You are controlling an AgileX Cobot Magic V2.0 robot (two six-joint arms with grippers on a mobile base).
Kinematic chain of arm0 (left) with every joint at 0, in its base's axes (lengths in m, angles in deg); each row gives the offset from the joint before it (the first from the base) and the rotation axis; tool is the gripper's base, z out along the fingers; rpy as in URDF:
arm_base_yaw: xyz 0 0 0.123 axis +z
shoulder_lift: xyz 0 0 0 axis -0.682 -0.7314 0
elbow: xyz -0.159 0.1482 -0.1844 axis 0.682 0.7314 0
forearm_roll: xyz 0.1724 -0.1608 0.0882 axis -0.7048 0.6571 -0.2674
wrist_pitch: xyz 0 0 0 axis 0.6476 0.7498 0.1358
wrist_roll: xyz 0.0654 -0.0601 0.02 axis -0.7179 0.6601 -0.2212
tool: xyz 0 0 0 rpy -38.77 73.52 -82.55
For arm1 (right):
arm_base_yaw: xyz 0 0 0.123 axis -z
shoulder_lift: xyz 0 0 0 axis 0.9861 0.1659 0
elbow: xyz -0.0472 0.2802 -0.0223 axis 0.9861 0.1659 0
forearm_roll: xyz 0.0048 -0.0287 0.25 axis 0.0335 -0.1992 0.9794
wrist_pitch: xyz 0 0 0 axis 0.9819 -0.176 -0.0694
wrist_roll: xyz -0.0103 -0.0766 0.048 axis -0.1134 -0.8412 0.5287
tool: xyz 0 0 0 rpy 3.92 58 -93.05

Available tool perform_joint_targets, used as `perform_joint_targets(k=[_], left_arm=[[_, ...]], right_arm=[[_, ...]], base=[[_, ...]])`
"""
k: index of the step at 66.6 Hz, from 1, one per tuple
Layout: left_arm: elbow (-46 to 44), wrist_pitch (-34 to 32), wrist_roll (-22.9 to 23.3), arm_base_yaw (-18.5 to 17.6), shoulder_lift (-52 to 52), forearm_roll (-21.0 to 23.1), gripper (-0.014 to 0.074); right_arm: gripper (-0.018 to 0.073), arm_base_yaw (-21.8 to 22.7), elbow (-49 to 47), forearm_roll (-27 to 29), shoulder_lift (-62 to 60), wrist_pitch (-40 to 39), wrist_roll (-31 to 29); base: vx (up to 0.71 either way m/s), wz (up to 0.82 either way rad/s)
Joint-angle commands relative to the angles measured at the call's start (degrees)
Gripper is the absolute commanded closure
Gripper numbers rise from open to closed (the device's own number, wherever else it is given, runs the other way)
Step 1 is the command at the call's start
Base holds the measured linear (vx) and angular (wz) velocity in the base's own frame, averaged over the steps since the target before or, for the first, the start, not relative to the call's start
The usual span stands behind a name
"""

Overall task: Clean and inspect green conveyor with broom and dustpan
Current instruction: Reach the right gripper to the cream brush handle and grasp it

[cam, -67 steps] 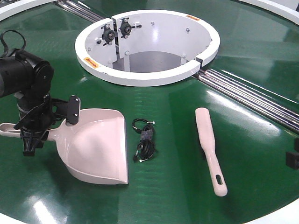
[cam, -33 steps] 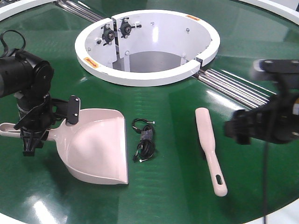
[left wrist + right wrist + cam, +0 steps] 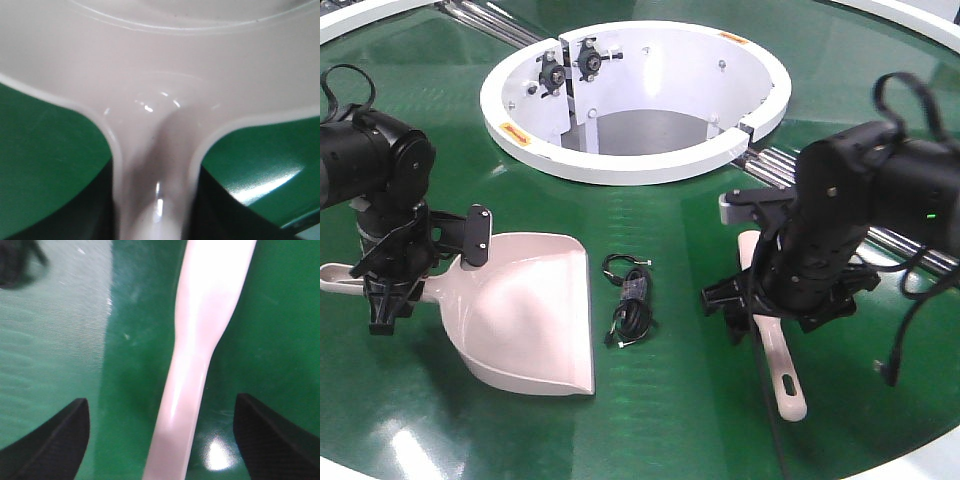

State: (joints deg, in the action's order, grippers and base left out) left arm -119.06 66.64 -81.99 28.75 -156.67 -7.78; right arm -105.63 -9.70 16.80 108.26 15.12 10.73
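Now: broom, slim pale pink, oval hang hole in handle, lies flat on green conveyor, right of black cable bundle. Right gripper straddles its neck, fingers apart; arm hides brush head. Left gripper clamped on dustpan handle.

Left claw clamped, right claw spread wide, both pointing downward.

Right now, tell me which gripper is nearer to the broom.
Right. The right gripper hangs directly over the broom, open jaws on either side of its handle. The left gripper is well away, jaws shut on the dustpan handle.
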Motion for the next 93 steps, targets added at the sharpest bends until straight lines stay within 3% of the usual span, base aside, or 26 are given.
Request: perform_joint_targets(k=[1,26,40,63,73,88,93], left_arm=[[-1.5,2.1,0.4,-0.3,2.7,-0.8,0.0603],[-1.5,2.0,0.4,-0.3,2.7,-0.8,0.0603],[-1.5,2.0,0.4,-0.3,2.7,-0.7,0.0603],[-1.5,2.0,0.4,-0.3,2.7,-0.7,0.0603],[-1.5,2.0,0.4,-0.3,2.7,-0.7,0.0603],[-1.5,2.0,0.4,-0.3,2.7,-0.7,0.0603],[-1.5,2.0,0.4,-0.3,2.7,-0.7,0.0603]], right_arm=[[-0.0012,0.0,-1.8,-3.7,0.4,0.8,3.2],[-0.0012,1.7,-2.9,-3.9,5.7,-1.0,4.4],[-0.0002,6.4,-4.1,5.3,8.2,-0.4,-0.2],[0.0093,6.2,-4.1,5.1,10.5,-1.7,-1.2],[0.0209,6.2,-4.1,4.8,11.6,-0.8,-1.4],[0.0566,6.2,-4.1,4.7,12.0,-0.4,-3.3],[0.0573,6.2,-4.1,4.3,11.0,-0.7,-3.8]], base=[[0.00,0.00],[0.00,0.00],[0.00,0.00],[0.00,0.00],[0.00,0.00],[0.00,0.00],[0.00,0.00]])
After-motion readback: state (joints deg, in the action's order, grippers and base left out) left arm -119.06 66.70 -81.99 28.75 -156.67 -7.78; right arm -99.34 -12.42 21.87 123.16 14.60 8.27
